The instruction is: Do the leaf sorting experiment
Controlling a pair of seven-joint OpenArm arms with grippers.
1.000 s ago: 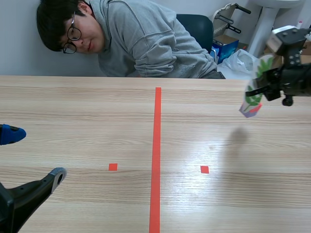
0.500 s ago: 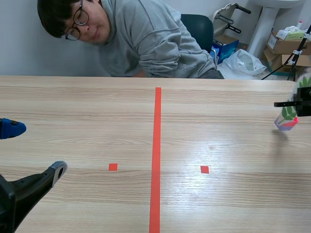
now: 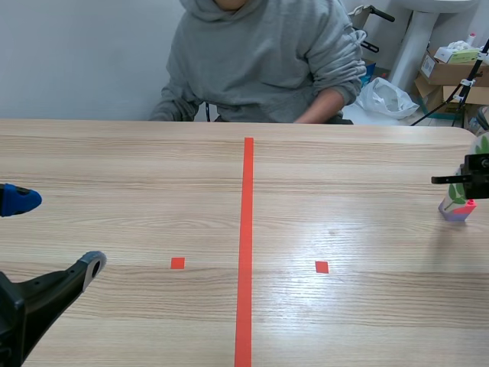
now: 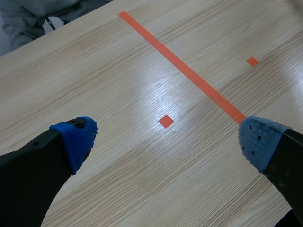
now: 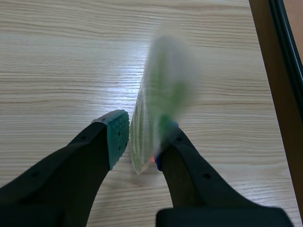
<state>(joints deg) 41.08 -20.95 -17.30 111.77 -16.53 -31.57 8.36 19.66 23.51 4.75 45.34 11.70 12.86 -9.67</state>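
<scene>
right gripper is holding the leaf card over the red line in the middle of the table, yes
No. The right gripper holds the leaf card near the right edge of the table, far from the red line; the scene view shows it.

Here's what I get on my feed. Pretty much the whole lower view is one pale wood-grain table (image 3: 114, 168), with a shiny patch of glare (image 3: 336, 218) at about 4 o'clock. Its far edge runs straight across, and the corner at 3 o'clock is rounded. There's a plain grey-white wall (image 3: 76, 61) behind it at 10 o'clock. A person in a grey hoodie (image 3: 263, 61) sits at 12. Up at 2 o'clock it's cluttered: stacked cardboard boxes (image 3: 451, 73), a white plastic bag (image 3: 386, 95) and a white pedestal post (image 3: 416, 34).
</scene>
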